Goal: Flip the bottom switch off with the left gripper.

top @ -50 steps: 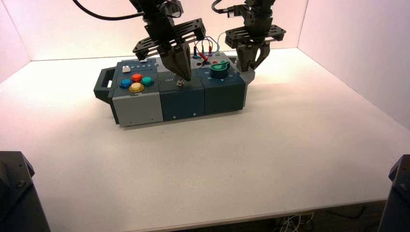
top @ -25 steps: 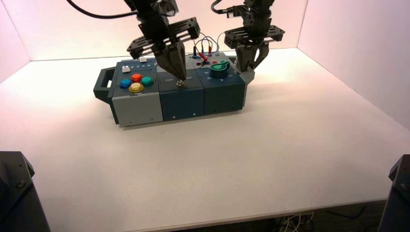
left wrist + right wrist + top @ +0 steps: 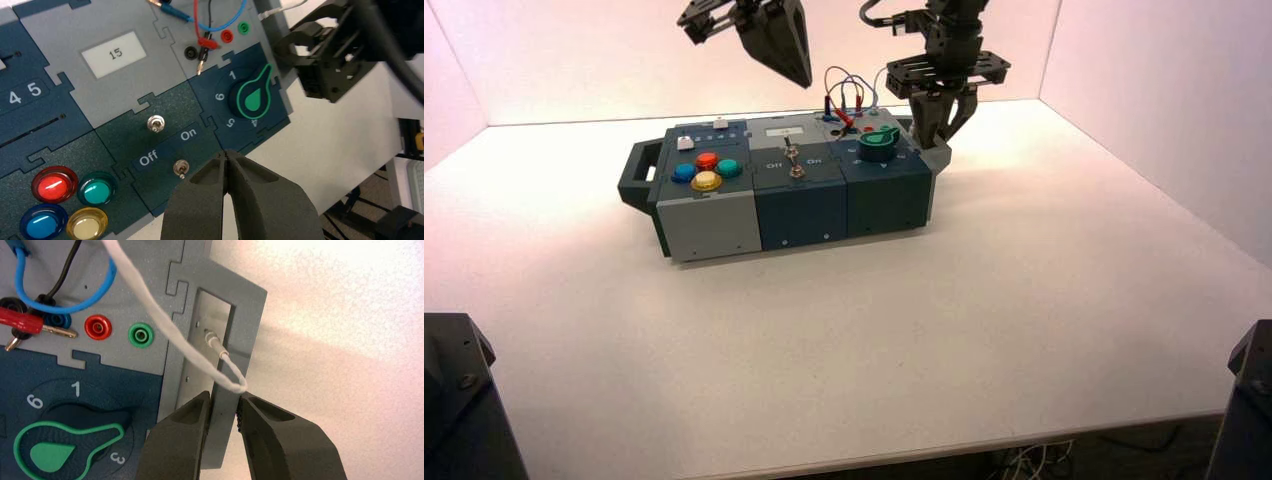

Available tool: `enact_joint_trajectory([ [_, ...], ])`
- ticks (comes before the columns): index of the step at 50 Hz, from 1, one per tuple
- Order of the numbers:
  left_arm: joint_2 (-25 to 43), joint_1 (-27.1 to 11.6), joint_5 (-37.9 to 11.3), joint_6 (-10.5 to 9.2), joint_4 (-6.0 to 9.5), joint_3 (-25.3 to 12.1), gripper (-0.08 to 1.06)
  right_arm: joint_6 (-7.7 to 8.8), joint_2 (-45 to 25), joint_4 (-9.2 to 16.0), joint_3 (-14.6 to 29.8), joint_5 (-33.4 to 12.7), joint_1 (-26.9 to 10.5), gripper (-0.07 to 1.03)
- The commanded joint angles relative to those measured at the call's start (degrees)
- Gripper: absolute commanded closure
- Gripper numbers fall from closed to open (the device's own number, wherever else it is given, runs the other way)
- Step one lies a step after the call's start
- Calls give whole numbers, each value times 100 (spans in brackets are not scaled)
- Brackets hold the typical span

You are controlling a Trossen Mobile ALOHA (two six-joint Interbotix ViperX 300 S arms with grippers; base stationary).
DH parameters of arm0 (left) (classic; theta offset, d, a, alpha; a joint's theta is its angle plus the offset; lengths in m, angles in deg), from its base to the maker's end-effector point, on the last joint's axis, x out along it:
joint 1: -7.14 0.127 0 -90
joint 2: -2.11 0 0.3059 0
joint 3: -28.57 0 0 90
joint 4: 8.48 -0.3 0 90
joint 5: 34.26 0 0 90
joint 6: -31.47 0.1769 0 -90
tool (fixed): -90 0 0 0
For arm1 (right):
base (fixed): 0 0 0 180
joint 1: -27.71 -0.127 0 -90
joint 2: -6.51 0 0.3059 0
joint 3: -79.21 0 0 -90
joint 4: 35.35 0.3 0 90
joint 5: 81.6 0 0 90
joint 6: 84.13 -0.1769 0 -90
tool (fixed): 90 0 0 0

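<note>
Clearance check: I have the left gripper (image 3: 796, 72) clenched to a wedge, high above the box (image 3: 804, 200). Bottom switch (image 3: 180, 168) lies straight below, between the Off and On labels. Right gripper (image 3: 223, 412) straddles the box's end plate, slightly parted.

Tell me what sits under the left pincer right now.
The left pincer, shut, hangs above the box's front edge beside the bottom switch, touching nothing. Its fingers cover part of the table and the box's front face.
</note>
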Motion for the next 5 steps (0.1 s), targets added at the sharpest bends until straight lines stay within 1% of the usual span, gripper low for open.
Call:
enact_joint_trajectory([
  [1,-202,-9,-18,9,18,-167,100,35,35,0,105,26,-97,99],
  [5,-185,0,-18,9,18,-167,100,44,35,-9,105,26,-97,99],
])
